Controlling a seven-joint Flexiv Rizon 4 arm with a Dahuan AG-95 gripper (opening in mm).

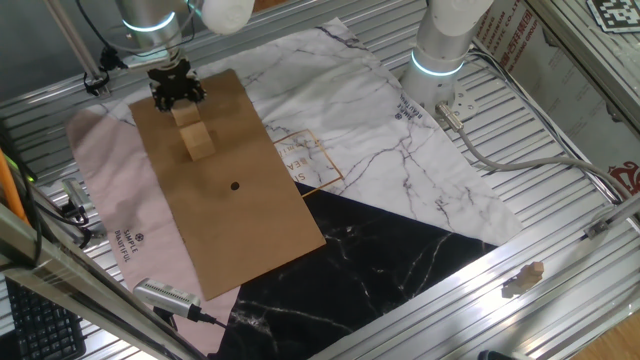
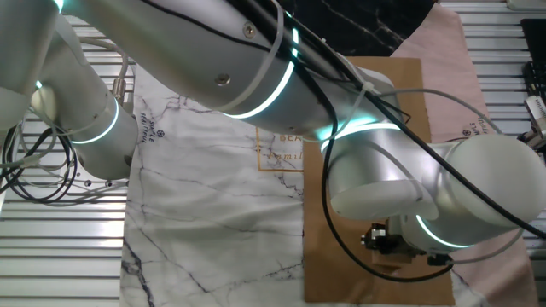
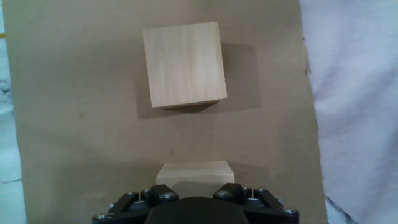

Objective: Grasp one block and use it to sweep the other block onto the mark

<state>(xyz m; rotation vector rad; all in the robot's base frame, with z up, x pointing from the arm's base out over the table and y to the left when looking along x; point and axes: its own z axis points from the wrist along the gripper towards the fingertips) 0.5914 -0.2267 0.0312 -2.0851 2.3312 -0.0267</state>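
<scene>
Jaws of my gripper (image 3: 194, 198) pinch the near wooden block (image 3: 195, 175) at its sides, low over the brown cardboard sheet (image 1: 262, 215). Just beyond that held block, apart from it, the second block (image 3: 184, 64) sits on the same sheet. Farther past both, well apart, lies the black dot mark (image 1: 235, 185), with the orange printed square (image 1: 312, 160) beside the cardboard's edge on the tabletop (image 1: 560, 200).
</scene>
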